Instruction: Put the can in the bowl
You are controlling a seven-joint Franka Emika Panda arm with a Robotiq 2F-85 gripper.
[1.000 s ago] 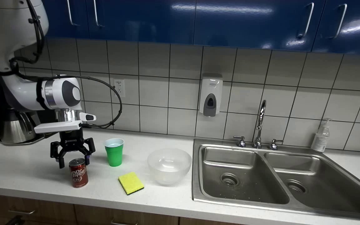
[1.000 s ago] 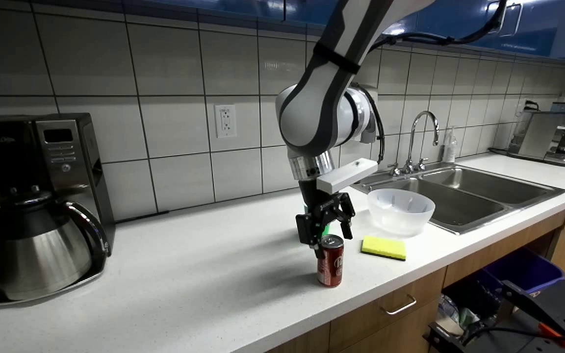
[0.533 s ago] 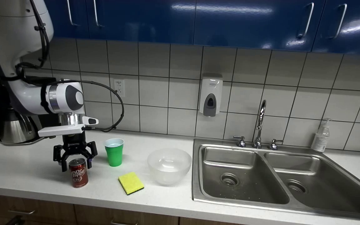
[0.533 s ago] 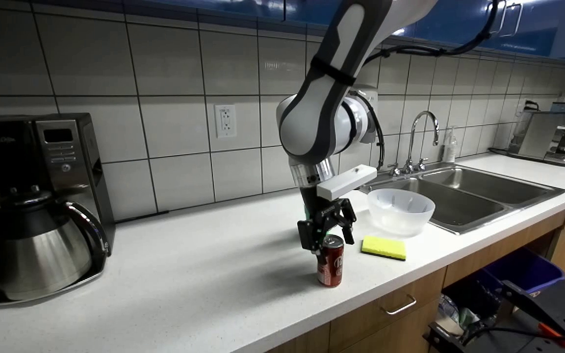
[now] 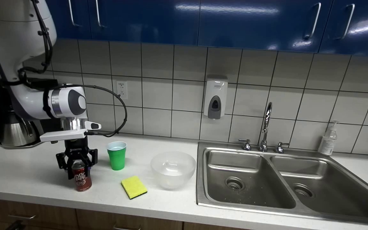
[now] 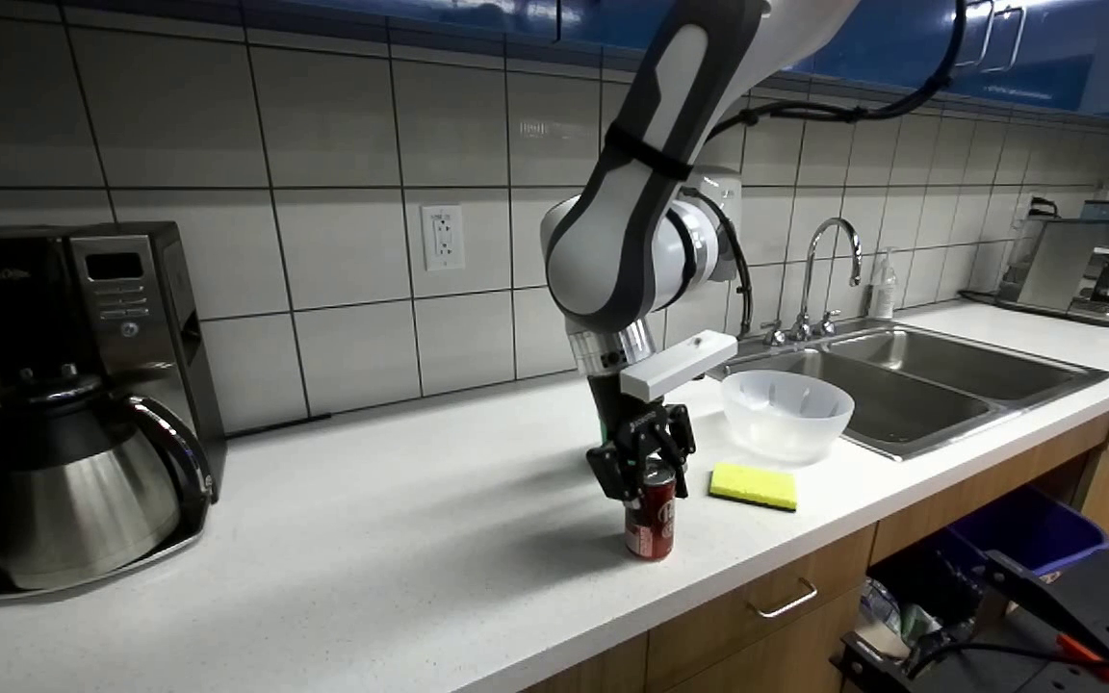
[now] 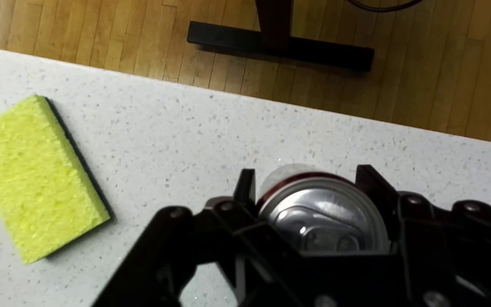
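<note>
1. From my station, gripper (image 5: pixel 80 172) over the dark red can (image 5: pixel 82 183), pointing down; in the wrist view I read its fingers (image 7: pixel 243 189) pressed to opposite sides of the can's upper end, pinching it
2. Can is on or just above the counter (image 5: pixel 27 172), near the front edge, silvery top up, leaning slightly; I cannot tell whether its base bears on the surface
3. Translucent whitish bowl (image 5: pixel 173 179) rests on the counter just beside the sink (image 5: pixel 201 179), well apart from the can, which is outside it
4. Yellow sponge (image 5: pixel 134 187), dark on its underside, lies flat between can and bowl, touching neither
5. Green cup (image 5: pixel 117 159) stands upright, near the gripper and farther from the front edge than the sponge; in an exterior view my arm (image 6: pixel 603 255) hides most of it
</note>
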